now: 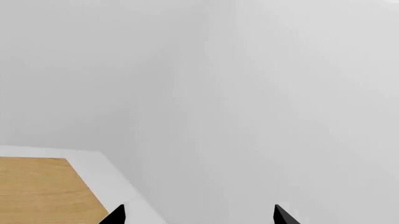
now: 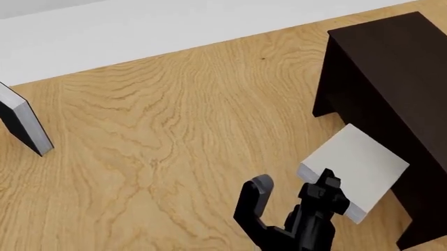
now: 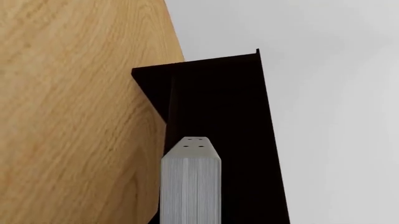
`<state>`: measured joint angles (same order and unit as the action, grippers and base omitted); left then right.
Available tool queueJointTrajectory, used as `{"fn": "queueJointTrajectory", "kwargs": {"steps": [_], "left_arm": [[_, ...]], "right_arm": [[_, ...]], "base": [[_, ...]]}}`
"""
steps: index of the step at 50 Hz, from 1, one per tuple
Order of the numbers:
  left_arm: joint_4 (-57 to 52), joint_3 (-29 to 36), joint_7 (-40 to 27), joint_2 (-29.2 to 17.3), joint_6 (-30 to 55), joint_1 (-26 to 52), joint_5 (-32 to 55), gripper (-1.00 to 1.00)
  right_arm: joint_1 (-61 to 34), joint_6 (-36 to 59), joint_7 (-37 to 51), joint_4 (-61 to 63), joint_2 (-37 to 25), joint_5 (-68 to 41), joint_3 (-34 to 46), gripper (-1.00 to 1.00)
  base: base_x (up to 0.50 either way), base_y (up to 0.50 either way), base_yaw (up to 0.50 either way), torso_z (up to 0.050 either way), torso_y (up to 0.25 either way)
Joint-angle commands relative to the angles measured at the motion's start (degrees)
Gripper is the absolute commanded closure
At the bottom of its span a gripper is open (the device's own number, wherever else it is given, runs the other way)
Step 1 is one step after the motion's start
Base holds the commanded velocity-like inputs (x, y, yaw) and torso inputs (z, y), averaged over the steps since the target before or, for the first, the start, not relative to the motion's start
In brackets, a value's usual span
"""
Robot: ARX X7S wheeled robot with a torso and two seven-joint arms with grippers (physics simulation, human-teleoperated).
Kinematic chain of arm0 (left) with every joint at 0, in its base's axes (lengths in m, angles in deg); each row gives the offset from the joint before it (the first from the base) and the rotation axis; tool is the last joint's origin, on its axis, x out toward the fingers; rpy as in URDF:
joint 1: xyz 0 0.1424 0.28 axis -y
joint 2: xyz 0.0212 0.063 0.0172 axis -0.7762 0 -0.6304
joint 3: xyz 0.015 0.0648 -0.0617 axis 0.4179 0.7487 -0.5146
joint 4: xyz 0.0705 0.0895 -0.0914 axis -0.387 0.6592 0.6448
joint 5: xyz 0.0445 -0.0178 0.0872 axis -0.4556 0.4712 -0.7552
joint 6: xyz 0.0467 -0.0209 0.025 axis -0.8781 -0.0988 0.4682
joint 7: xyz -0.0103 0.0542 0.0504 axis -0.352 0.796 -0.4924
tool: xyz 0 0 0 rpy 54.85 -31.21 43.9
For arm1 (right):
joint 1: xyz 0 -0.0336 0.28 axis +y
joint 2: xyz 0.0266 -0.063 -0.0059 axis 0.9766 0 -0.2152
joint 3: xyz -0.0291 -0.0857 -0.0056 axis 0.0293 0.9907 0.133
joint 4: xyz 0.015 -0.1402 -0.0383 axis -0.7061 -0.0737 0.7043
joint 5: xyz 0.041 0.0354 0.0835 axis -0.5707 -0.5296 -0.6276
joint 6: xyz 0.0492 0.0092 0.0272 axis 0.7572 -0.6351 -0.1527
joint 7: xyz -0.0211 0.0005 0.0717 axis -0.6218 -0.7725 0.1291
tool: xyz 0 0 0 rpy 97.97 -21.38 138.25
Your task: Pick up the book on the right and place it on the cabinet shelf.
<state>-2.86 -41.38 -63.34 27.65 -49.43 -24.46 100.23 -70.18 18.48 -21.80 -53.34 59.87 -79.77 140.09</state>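
Pale grey-white thick hardcover book point(image 2: 355, 166) sat half inside the boxy dark brown wooden cabinet point(image 2: 394, 68), I judged mid-placement. Right gripper point(image 2: 293, 196) jaws were closed on it; left gripper point(image 1: 198, 215) jaws apart, idle. Next I'd have pushed it fully onto the shelf.

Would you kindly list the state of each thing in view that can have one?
Book: flat, off the floor, far end at the cabinet's opening.
Right claw: closed on the book; one finger lies above it, the other below.
Left claw: open, holding nothing.
Cabinet: upright on the floor.
Second book: standing upright at far left.
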Motion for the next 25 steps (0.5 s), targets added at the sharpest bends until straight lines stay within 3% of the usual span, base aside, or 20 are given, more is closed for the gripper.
{"fn": "queueJointTrajectory", "kwargs": {"steps": [1,25], "left_arm": [[-0.1,0.1,-0.1,-0.1,0.0,-0.1,0.1,-1.0],[-0.1,0.2,-0.1,-0.2,-0.4,-0.4,0.2,-1.0]], "right_arm": [[-1.3,4.2,1.4,1.3,-0.3,4.8,-0.7,1.0],[-5.1,11.5,3.4,7.5,-2.8,4.7,-2.9,1.0]], "base": [[0.0,0.0,0.0,0.0,-0.08],[0.0,0.0,0.0,0.0,-0.08]]}}
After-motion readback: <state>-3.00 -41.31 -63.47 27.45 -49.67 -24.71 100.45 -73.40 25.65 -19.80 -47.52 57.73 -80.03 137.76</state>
